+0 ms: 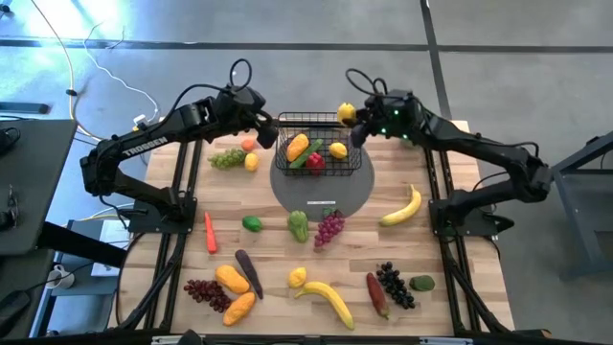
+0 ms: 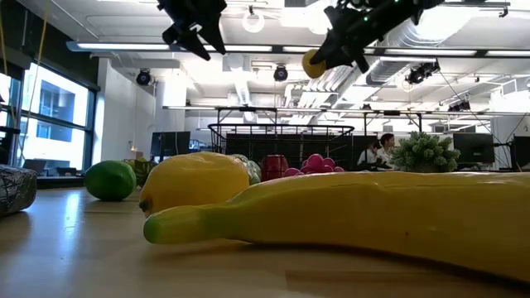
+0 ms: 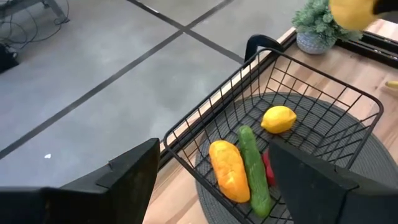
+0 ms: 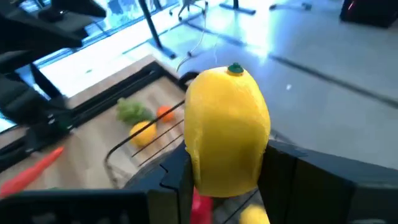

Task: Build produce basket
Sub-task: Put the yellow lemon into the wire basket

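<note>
The black wire basket stands on a flat grey disc at the table's far middle. In it lie an orange fruit, a green vegetable, a red piece and a lemon. My right gripper hovers over the basket's far right corner, shut on another yellow lemon. My left gripper hangs open above the basket's far left corner, with nothing between its fingers. More produce lies scattered over the near table. My right gripper pinches the lemon's two long sides between its two fingers. The fingers come from the table's right, slanting slightly down. The lemon's green-tipped end points away from the gripper. It is lifted clear, high above the basket rim.
On the near table lie bananas, grape bunches, a carrot, a lime and other fruit. Green grapes and small orange fruits lie left of the basket. A bushy plant stands right of it. People sit in the room behind.
</note>
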Controlling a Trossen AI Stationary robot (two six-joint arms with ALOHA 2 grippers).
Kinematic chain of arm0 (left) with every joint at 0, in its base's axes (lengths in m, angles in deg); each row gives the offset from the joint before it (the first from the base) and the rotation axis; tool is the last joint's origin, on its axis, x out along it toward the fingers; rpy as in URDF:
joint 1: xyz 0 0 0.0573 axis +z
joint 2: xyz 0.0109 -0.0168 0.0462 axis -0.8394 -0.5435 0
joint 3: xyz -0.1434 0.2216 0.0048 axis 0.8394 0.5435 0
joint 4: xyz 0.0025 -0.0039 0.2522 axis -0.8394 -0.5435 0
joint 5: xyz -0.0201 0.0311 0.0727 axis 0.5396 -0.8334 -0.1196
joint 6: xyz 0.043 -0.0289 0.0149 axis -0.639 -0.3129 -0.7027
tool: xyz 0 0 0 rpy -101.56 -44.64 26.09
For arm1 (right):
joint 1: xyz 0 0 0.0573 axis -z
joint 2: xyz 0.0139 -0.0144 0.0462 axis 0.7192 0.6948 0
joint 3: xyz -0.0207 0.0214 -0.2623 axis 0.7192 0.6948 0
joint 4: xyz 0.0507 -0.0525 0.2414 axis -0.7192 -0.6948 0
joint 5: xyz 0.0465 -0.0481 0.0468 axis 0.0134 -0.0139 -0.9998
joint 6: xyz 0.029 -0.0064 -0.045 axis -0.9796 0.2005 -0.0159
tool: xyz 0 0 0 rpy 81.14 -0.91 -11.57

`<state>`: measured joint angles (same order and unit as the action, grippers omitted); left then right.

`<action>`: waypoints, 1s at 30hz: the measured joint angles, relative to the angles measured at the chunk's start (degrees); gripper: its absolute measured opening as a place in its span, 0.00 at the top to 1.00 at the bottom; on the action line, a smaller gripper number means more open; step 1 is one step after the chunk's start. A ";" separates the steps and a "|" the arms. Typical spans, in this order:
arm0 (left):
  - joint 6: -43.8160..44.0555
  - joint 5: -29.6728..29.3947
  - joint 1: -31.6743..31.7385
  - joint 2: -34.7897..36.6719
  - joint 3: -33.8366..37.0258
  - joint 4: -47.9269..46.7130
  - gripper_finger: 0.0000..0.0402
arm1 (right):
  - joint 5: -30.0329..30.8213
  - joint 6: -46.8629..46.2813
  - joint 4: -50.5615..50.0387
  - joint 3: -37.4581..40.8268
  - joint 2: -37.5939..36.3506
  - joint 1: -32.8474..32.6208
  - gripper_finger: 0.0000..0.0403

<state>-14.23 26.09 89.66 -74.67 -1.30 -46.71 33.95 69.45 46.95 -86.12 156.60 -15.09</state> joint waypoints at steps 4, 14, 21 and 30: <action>0.35 -0.02 0.43 0.00 0.00 0.00 0.27 | 0.00 2.38 2.05 -0.06 2.90 2.01 0.73; 0.38 0.04 0.46 0.00 0.00 -0.07 0.27 | -3.35 3.79 1.71 -0.06 11.43 3.62 0.73; 1.84 0.07 0.46 0.00 0.00 -0.39 0.27 | -6.64 3.60 1.00 -0.04 16.63 3.62 0.73; 1.98 0.15 0.46 0.00 0.00 -0.55 0.27 | -9.14 2.89 -4.77 -0.02 18.21 3.62 0.73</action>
<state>-12.25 26.25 90.12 -74.67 -1.30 -47.26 24.81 72.34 42.19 -86.14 174.81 -11.46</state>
